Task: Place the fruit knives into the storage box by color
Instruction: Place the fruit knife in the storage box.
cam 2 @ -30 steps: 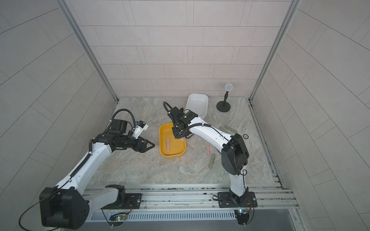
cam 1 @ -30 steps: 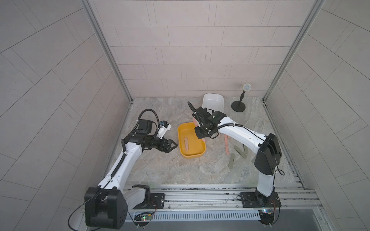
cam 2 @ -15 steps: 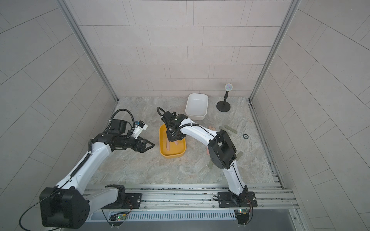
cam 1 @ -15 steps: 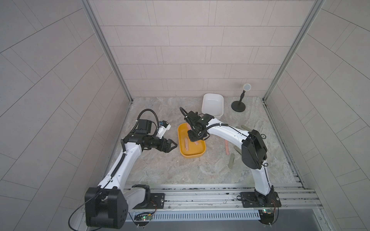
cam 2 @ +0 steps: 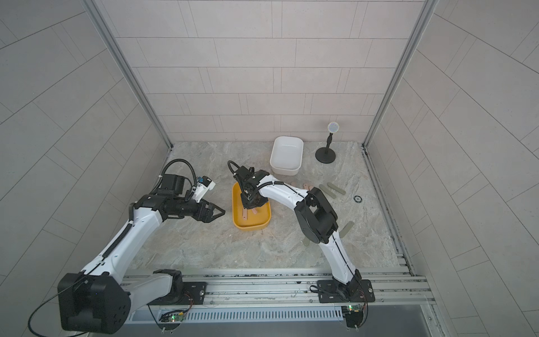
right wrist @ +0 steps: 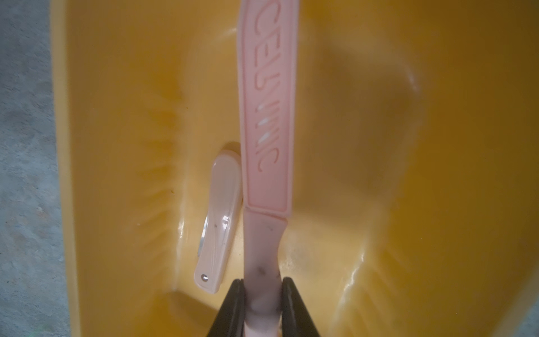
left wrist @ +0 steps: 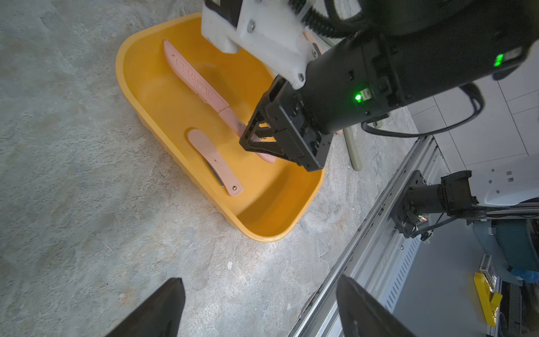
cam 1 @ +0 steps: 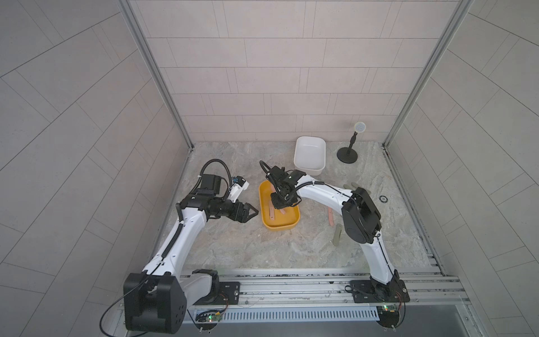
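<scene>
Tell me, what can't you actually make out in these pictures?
- Right wrist view: the long pink knife has its handle end cut off by the bottom edge.
- In both top views, the right arm covers some loose knives, so their count is unclear.
- In a top view, the small dark ring is too small to identify.

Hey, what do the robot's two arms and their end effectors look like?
The left arm and right arm have white tubular links, bulky black joint housings and thin black cables. A ribbed black hose loops over the left wrist. The left end effector and right end effector are black, with tapered triangular fingers. A green light glows on the right wrist.
</scene>
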{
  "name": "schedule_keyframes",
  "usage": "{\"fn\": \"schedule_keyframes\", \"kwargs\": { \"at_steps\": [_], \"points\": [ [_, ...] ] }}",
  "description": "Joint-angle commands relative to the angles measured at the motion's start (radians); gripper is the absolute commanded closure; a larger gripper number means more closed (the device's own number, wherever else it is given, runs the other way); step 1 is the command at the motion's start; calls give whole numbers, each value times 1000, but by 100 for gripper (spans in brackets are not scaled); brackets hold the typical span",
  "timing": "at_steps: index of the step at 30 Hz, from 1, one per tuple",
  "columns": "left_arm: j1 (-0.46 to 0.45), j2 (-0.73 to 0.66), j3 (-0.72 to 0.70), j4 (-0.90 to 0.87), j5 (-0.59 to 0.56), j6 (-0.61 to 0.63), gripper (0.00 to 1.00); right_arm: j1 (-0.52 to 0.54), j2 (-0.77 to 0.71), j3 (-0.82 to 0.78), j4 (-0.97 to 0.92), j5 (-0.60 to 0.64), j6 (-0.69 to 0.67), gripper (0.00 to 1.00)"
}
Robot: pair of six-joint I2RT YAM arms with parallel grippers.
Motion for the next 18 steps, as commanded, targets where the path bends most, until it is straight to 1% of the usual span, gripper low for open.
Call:
{"fn": "schedule_keyframes", "kwargs": {
  "at_steps": [1, 2, 3, 7, 9, 14, 18],
  "points": [
    [4, 5, 20, -15, 16, 29, 12, 2, 10, -6, 9, -7, 21, 76],
    [5, 5, 20, -14, 16, 30, 12, 2, 11, -6, 12, -9, 21, 75],
    [5, 5, 20, -15, 14, 29, 12, 2, 10, -5, 12, -11, 22, 72],
    [4, 6, 21, -14, 13, 27, 12, 2, -15, -11, 12, -4, 19, 49],
    [5, 6, 26, -14, 11, 23, 12, 2, -35, -14, 11, 7, 15, 42],
    [4, 4, 50, -6, -18, 16, 12, 1, -94, -25, 10, 33, -6, 37],
    [5, 12, 92, 10, -26, 6, 12, 0, -160, -52, 22, 89, -35, 34]
  ]
}}
